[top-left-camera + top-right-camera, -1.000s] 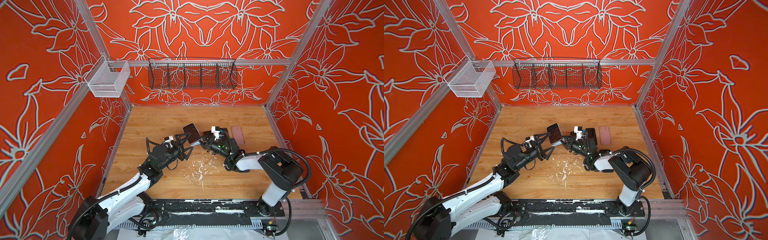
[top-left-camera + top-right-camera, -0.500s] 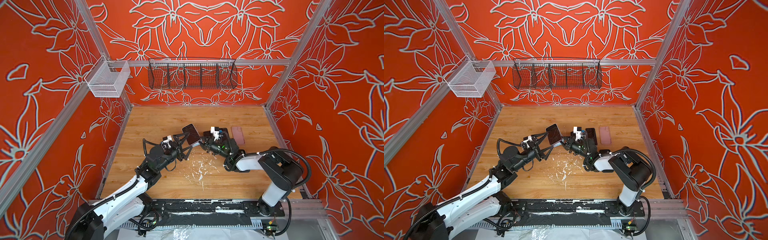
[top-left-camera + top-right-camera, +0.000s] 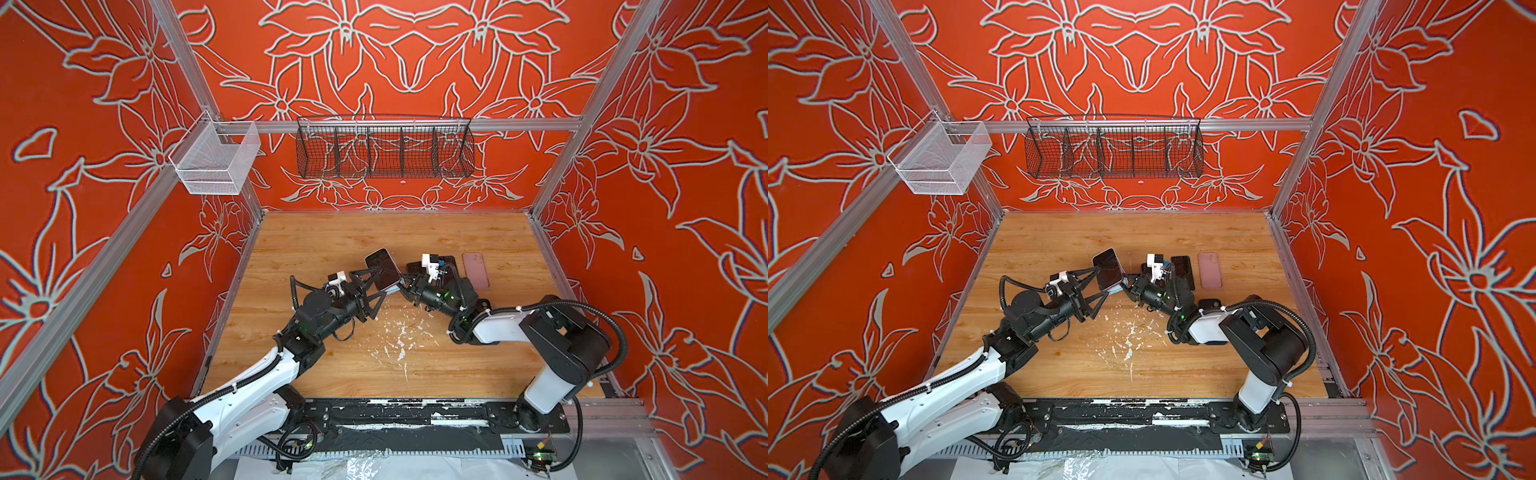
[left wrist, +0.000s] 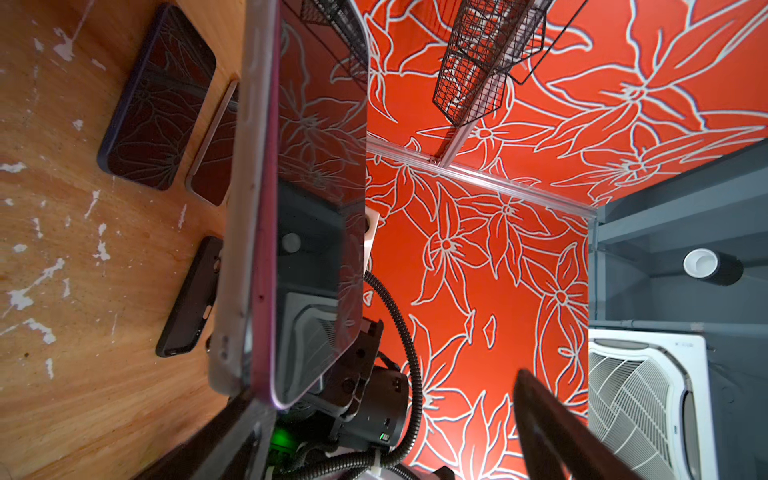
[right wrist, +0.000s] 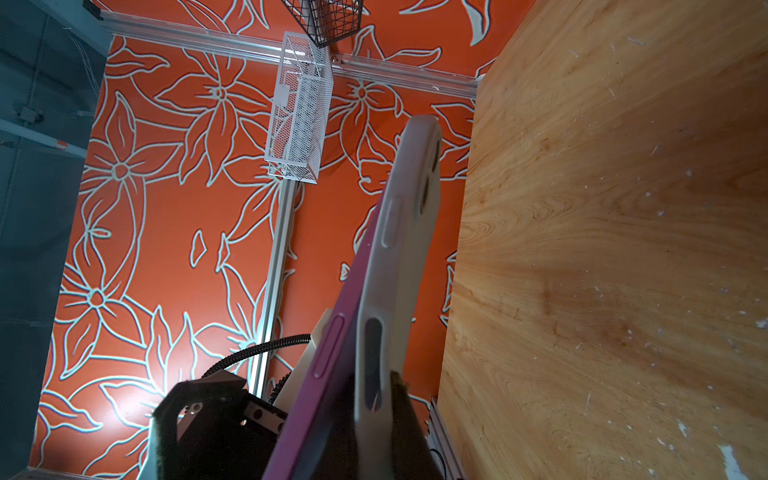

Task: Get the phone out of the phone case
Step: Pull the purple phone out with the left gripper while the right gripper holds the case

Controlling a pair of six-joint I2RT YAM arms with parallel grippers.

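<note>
We note the right gripper (image 5: 374, 419) pinching the phone case (image 5: 399, 266) rim as anchor; the phone (image 3: 382, 269) sits between the left gripper (image 3: 377, 283)'s wide-spread jaws.

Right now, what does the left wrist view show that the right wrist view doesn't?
Left wrist only: the purple phone screen-on, plus a dark phone and a black case lying on the table.
Right wrist only: the pale case's back at a slant with its camera cutouts, the right gripper pinching its rim, and the white basket.
Both: the purple phone partly out of the pale case, and the black wire basket.
</note>
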